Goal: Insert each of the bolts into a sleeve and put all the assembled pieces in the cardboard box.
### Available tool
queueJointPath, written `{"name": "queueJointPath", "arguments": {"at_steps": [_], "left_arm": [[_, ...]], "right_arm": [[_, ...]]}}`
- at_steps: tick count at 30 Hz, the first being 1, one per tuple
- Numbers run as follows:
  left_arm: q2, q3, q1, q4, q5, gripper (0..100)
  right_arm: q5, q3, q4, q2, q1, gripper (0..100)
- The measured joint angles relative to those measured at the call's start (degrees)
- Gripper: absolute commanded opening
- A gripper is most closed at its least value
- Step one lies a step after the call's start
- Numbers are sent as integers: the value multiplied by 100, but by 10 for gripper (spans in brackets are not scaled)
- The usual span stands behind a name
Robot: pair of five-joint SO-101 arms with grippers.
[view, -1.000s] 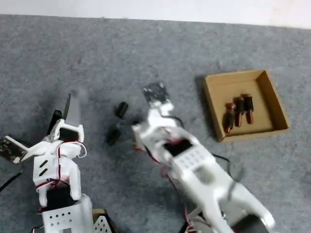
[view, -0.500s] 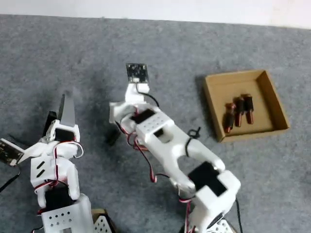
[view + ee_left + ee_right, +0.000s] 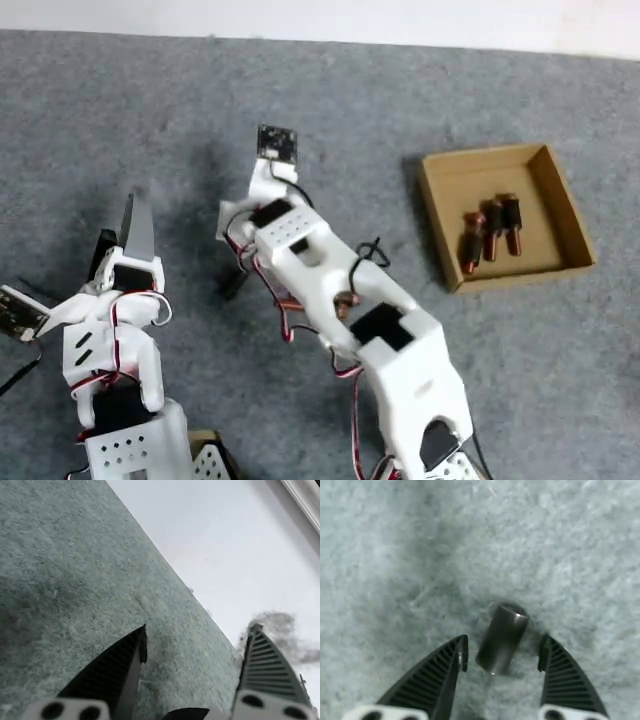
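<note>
On the grey felt bench point(image 3: 580, 540), near its middle:

1. Right hand point(image 3: 504, 644). Open, gripping nothing. Its two ribbed black fingers point(image 3: 442, 672) point down at the felt, one on each side of item 2. No contact with that item can be made out. In the high view the white right arm point(image 3: 300, 255) reaches from the near edge of the bench toward its centre.

2. Sleeve point(image 3: 502, 637). One, a dark, smooth, short cylinder. It lies on its side on the felt between the open fingers, tilted a little off their line, with a rim showing at the far end. No bolt is seen in it.

3. Dark piece point(image 3: 234, 282). One, small, lying on the felt just beside the right arm's wrist on the left arm's side. Bolt or sleeve cannot be told.

4. Left hand point(image 3: 199, 629). Open, gripping nothing, with bare felt and a white wall point(image 3: 225, 540) showing between its fingers. In the high view it point(image 3: 125, 225) sits at the near left of the bench, pointing away from its base and well apart from the sleeve.

5. Cardboard box point(image 3: 437, 215). One, shallow and open-topped, on the right side of the bench, well apart from both hands.

6. Assembled pieces point(image 3: 490, 235). Three, copper-coloured with dark ends, lying side by side on the box floor, roughly parallel.
</note>
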State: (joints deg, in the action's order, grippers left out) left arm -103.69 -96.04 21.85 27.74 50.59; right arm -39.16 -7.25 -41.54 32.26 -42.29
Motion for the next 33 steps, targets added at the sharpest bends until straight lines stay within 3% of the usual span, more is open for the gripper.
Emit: {"name": "queueJointPath", "arguments": {"at_steps": [3,9,25,33], "left_arm": [[0,0,0,0,0,298],[0,0,0,0,0,298],[0,0,0,0,0,298],[0,0,0,0,0,298]], "right_arm": [[-44,-404,-360,264,0,179],[-44,-853,-1073,510,26,2],[237,-1213,-1538,536,343,4],[800,-1275,-2013,-668,554,4]]}}
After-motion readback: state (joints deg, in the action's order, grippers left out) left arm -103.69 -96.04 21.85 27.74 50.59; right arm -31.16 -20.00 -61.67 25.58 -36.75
